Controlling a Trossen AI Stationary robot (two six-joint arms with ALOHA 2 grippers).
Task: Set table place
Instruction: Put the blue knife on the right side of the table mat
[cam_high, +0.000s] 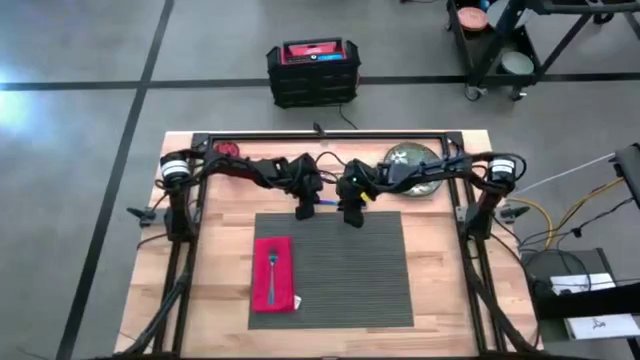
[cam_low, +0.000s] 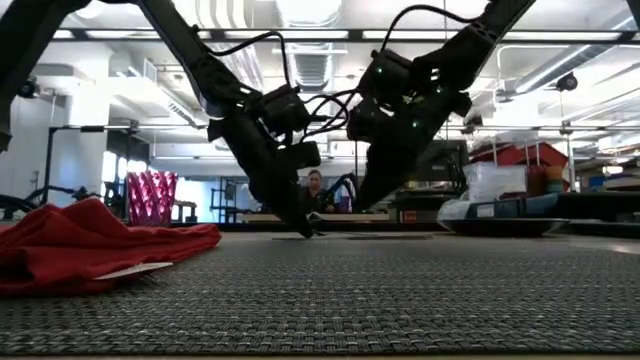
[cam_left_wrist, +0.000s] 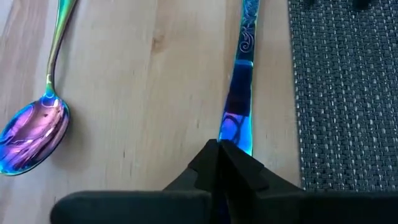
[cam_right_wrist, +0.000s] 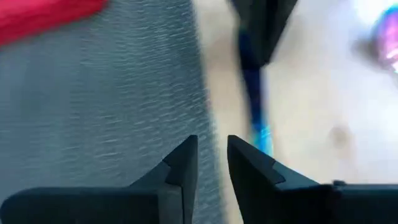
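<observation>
Blue knife (cam_left_wrist: 239, 118) pinched by closed left hand (cam_left_wrist: 219, 149) beside placemat (cam_high: 345, 270); lift straight. Right hand (cam_right_wrist: 211, 163) slightly open, empty.

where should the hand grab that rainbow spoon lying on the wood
Grip the spoon by its thin handle, about midway along, coming straight down from above with the fingers across it. It lies flat on the tabletop, so there is probably no way in from the side, and the wide rounded bowl would likely slip.
</observation>
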